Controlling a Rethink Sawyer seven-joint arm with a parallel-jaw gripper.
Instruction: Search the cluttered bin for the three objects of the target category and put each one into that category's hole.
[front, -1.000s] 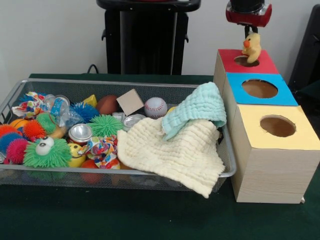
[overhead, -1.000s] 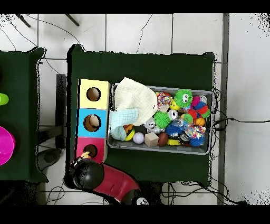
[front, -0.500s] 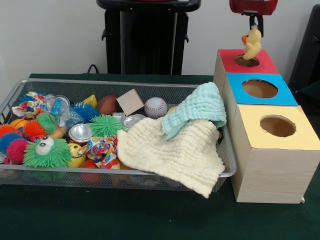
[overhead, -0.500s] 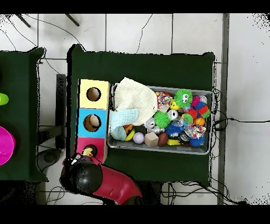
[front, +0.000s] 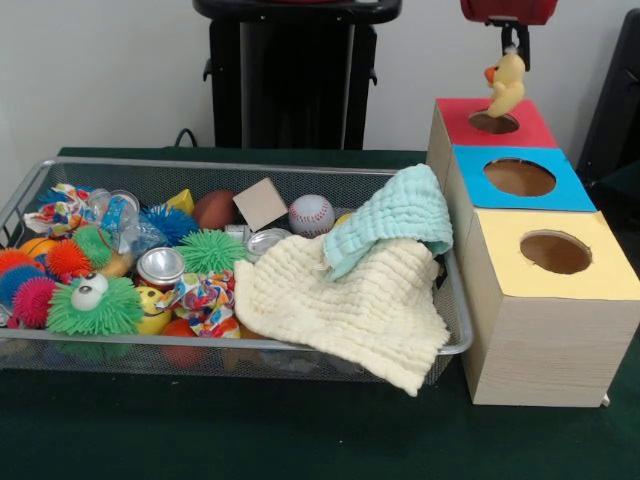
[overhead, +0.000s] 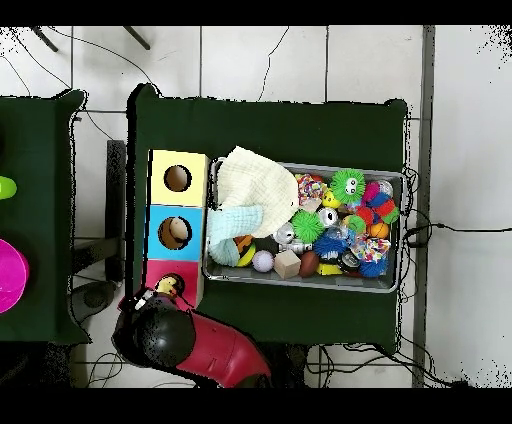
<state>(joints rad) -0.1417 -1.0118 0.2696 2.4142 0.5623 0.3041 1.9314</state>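
Front view: gripper (front: 512, 52) at top edge, clamped on head of yellow duck toy (front: 506, 84). Duck hung in air directly above hole of red box (front: 530, 125), clear of its rim. Blue box (front: 570, 188) and yellow box (front: 600, 275) stood in row nearer camera. Wire bin (front: 455, 300) beside boxes held spiky balls, baseball (front: 311, 214), wooden block (front: 261, 203), cans. Cream cloth (front: 350, 310) draped over bin rim, mint cloth (front: 395, 218) on top of it.
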